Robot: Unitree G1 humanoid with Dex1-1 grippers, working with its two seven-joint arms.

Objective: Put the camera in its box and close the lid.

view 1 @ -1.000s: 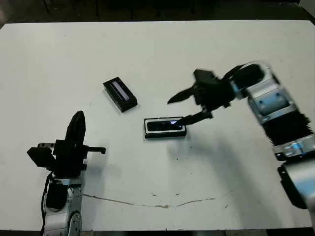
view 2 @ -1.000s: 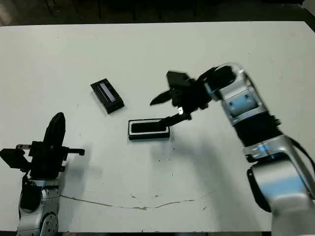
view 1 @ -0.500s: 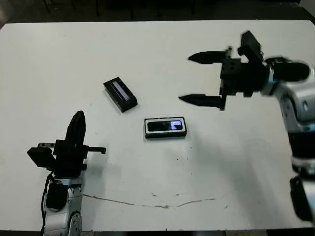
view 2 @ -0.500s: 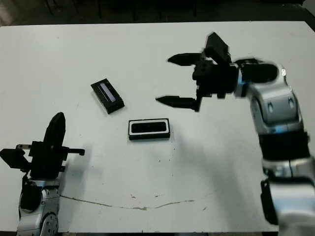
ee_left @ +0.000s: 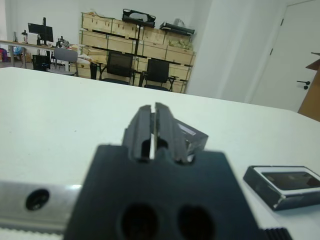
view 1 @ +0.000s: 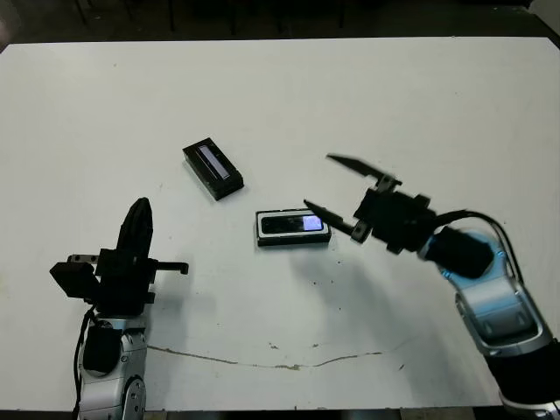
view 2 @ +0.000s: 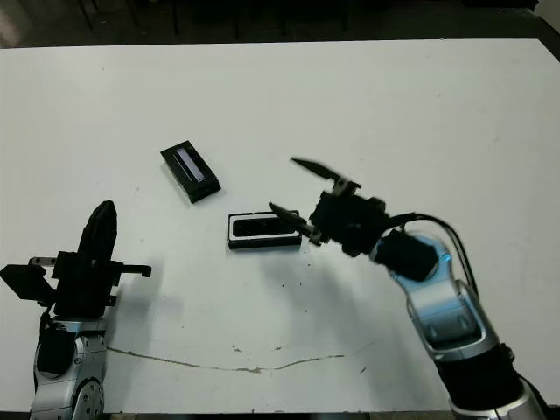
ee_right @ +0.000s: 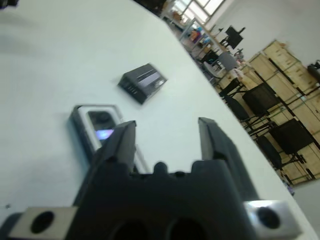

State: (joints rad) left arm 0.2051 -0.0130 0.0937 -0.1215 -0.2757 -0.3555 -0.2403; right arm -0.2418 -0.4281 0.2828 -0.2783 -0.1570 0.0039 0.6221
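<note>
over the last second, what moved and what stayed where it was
The right hand moved: from beside the box it swung up and away toward the table's far right, then came back down, now open just right of the box, one finger near its right end. It took hold of nothing. The camera in the box, the lid and the shut left hand stayed put.

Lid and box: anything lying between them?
No. Bare white table separates the lid from the box, clearest in the left eye view.

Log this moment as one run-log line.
camera: lying in box | lid: off, apart on table | right gripper: open, by box end | left gripper: shut, idle
</note>
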